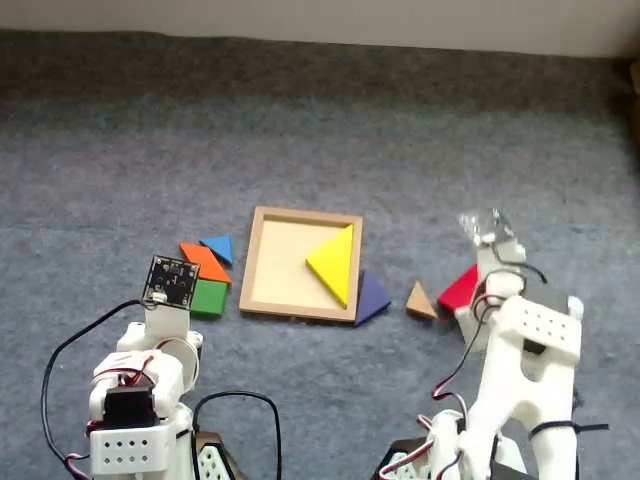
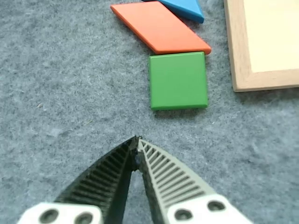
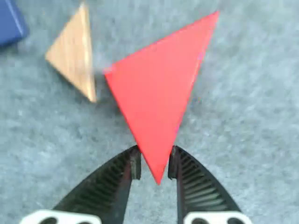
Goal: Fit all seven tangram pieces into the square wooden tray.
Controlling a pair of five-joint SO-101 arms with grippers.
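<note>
Red triangle (image 3: 161,88) between right gripper (image 3: 154,167) jaws

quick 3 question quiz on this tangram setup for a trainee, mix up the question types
1. True or false: the left gripper is shut with nothing in it.
2. Which piece lies inside the wooden tray? A yellow triangle; B green square; C tan triangle.
3. Fill in: the right gripper is shut on a corner of the ___ triangle.

Key: 1 true; 2 A; 3 red, the red triangle.
</note>
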